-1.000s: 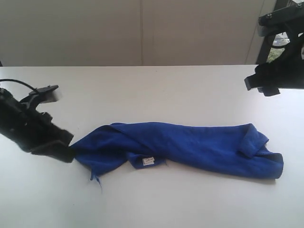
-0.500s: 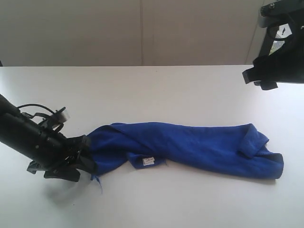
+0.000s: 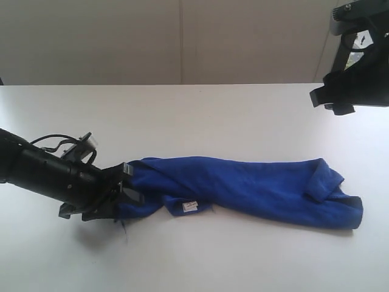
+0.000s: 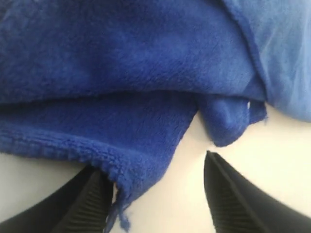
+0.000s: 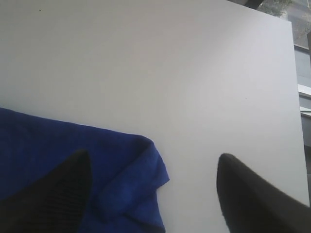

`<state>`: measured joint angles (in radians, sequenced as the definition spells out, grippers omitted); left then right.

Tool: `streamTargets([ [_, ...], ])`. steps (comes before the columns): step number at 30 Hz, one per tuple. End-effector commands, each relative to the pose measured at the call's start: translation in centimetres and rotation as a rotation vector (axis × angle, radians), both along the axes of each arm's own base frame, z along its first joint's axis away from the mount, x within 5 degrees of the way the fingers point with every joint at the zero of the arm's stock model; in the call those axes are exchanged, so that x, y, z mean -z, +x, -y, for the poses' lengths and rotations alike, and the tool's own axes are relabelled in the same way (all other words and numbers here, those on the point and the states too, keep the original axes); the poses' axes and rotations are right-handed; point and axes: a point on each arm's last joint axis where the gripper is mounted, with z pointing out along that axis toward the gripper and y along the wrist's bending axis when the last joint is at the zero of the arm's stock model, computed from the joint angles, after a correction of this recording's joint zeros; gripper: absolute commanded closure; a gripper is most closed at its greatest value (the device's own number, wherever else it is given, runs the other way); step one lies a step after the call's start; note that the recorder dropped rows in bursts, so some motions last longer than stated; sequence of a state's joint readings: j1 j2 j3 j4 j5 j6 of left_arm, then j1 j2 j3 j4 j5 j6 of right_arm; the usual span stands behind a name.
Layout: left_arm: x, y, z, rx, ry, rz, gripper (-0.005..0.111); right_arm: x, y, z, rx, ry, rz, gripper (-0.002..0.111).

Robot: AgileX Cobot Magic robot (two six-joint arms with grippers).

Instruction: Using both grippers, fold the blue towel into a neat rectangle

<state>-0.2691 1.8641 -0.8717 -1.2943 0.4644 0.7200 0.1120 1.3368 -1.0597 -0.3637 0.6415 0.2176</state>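
The blue towel [image 3: 243, 185] lies bunched in a long strip across the near half of the white table [image 3: 213, 109], running left to right, with its small white label [image 3: 191, 207] showing on the near edge. Its right end is turned over on itself. The left gripper [image 3: 129, 182] lies low at the towel's left end with its fingers spread apart. In the left wrist view [image 4: 160, 204] the frayed hem of the towel [image 4: 121, 73] sits between them, not pinched. The right gripper [image 3: 331, 100] hangs above the far right of the table, well apart from the cloth. Its jaws are wide and empty [image 5: 154, 170], looking down on the towel's folded right end [image 5: 48, 141].
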Motion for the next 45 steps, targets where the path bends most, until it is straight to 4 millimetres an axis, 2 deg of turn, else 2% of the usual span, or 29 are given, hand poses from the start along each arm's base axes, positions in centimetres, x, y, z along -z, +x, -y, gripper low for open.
streamTargets([
  [1, 1.3, 0.3, 0.5, -0.034, -0.040, 0.016, 0.046, -0.1, -0.2, 0.1, -0.004, -0.004, 0.005, 0.040],
  [6, 1.2, 0.7, 0.7, -0.046, -0.072, 0.068, 0.047, -0.1, -0.2, 0.1, -0.003, -0.004, 0.004, 0.040],
  [9, 1.2, 0.9, 0.7, -0.054, -0.076, 0.079, 0.054, -0.1, -0.2, 0.1, -0.003, -0.004, 0.004, 0.040],
  [16, 1.5, 1.0, 0.6, -0.030, -0.044, 0.115, 0.087, -0.1, -0.2, 0.1, -0.003, -0.004, 0.004, 0.040],
  [19, 1.2, 0.8, 0.7, 0.019, -0.048, 0.129, 0.105, -0.1, -0.2, 0.1, -0.002, -0.005, -0.001, 0.040],
  [22, -0.1, 0.5, 0.6, 0.150, 0.013, 0.199, 0.107, 0.0, -0.3, 0.1, 0.003, -0.007, -0.012, 0.040],
  [25, -2.2, 0.2, 0.1, 0.239, 0.105, 0.242, 0.107, 0.0, -0.3, 0.1, 0.003, -0.008, -0.014, 0.040],
  [29, -6.8, -0.1, -1.1, 0.314, 0.274, 0.309, 0.107, 0.1, -0.3, -0.1, -0.025, 0.009, -0.025, 0.040],
  [33, -11.7, -0.5, -2.6, 0.395, 0.455, 0.394, 0.107, 0.3, -0.5, -1.2, -0.156, 0.053, -0.058, 0.040],
  [37, -15.8, -1.1, -3.7, 0.433, 0.578, 0.473, 0.107, 0.5, -1.0, -3.3, -0.343, 0.188, -0.097, 0.040],
  [40, -18.1, -1.6, -4.3, 0.456, 0.642, 0.523, 0.107, 0.8, -1.2, -4.2, -0.425, 0.250, -0.141, 0.040],
  [45, -20.6, -2.2, -5.3, 0.481, 0.751, 0.591, 0.107, 2.2, -1.1, -5.3, -0.499, 0.280, -0.233, 0.040],
])
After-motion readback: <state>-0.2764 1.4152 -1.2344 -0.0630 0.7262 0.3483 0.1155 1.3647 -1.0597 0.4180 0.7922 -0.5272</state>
